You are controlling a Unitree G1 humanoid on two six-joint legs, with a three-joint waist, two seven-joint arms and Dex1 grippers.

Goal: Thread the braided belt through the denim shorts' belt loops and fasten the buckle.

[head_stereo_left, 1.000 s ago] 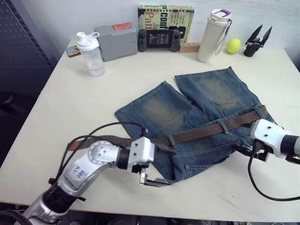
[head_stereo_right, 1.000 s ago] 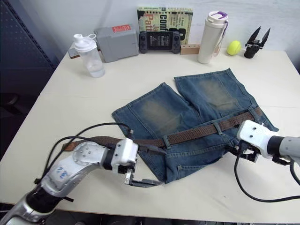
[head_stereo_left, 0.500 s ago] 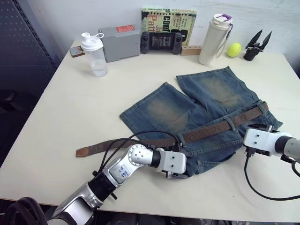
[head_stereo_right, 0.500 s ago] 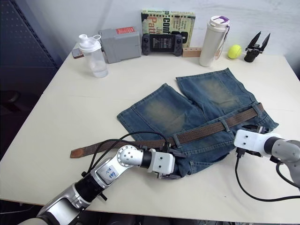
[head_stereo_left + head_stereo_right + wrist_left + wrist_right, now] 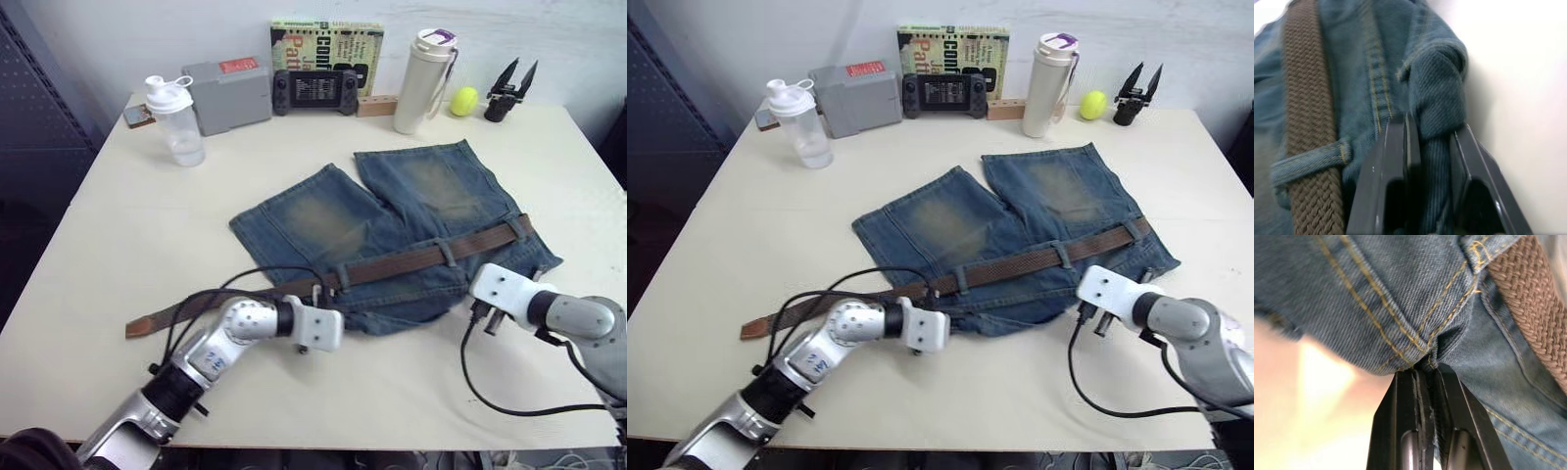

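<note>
While a second ago the left gripper (image 5: 1427, 142) hung off the near edge of the denim shorts (image 5: 392, 211) with nothing between its fingers, it has since swung in and now pinches a bunched fold of denim at the waistband hem. Cloth fills the gap between its two fingers. The braided belt (image 5: 1310, 122) runs just beside the outer finger, passing under one of the belt loops (image 5: 1308, 159) close to it.

Right gripper (image 5: 1427, 374): fingers pressed nearly together on a thin seam fold of the shorts. It has worked in from beside the hem to a grip on it. Belt weave lies just past the fingertips to one side, apart from them.

Head views: shorts lie flat mid-table, legs pointing away from the robot, waistband toward it. Belt sits across the waistband through at least two loops. Its tapered tail (image 5: 157, 318) trails onto the table (image 5: 127, 225) beyond the left gripper, well clear of the cloth. The far end rests at the shorts' right corner (image 5: 519, 225); buckle too small to make out there.

Reading: both grippers now hold shorts, neither holds belt. Likely a hold-down or straightening of the waistband, pulling the two ends taut so the belt and loops line up. Threading looks mostly done; fastening is not, since the belt ends are well apart.
</note>
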